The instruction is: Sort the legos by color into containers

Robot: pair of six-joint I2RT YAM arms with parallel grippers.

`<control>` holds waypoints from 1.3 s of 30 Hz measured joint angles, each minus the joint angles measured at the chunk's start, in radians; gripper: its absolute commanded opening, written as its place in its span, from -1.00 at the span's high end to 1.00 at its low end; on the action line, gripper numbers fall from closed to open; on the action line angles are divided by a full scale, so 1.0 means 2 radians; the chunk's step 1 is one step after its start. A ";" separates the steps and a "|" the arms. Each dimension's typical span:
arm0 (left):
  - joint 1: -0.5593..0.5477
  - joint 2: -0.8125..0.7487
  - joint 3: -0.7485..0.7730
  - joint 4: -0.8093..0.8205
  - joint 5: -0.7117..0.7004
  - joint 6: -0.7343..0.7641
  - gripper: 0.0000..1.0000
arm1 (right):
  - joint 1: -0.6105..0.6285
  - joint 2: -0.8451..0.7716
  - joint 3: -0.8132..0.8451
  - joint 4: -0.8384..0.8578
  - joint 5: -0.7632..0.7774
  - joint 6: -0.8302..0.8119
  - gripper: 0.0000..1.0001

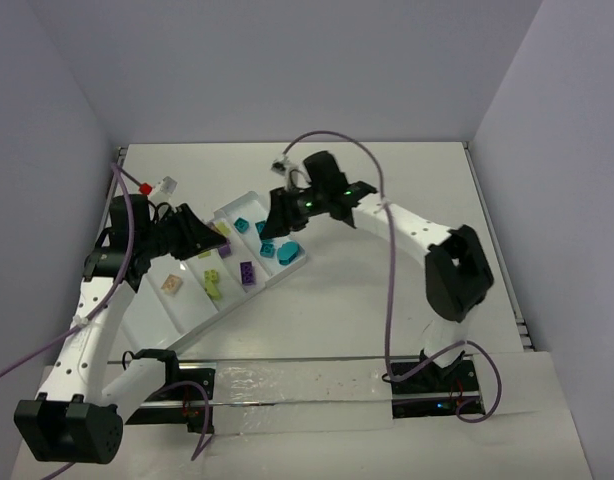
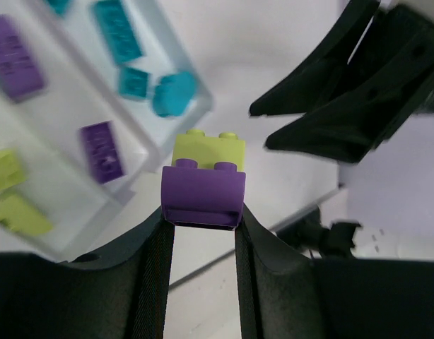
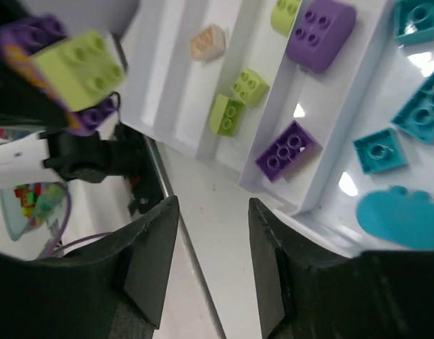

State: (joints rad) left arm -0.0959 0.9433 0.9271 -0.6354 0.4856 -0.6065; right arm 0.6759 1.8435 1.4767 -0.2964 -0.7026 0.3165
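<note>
As the purple brick (image 2: 203, 198) is gripped by the left hand (image 2: 203, 220), its attached lime brick (image 2: 208, 150) is turned toward the partly open right hand (image 2: 263, 128), upper right.

The tray (image 2: 143, 145) is blurred and cut off at the left wrist view's top and left edges. The purple brick (image 2: 203, 194) hides the lower part of the lime brick (image 2: 208, 150).

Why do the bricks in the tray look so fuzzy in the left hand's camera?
Left wrist view: the close purple brick in the left gripper is sharp, so the tray behind it goes soft. Right wrist view: the teal bricks look blurred, with white glare spots beside them. Top view: even light.
</note>
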 measured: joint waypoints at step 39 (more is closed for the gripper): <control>0.000 -0.009 -0.035 0.208 0.315 0.014 0.99 | 0.006 -0.039 -0.009 0.292 -0.245 0.206 -0.03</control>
State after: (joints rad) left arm -0.0963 0.9253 0.8581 -0.2199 1.1160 -0.5793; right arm 0.6875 1.7650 1.4590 0.2878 -1.1917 0.7294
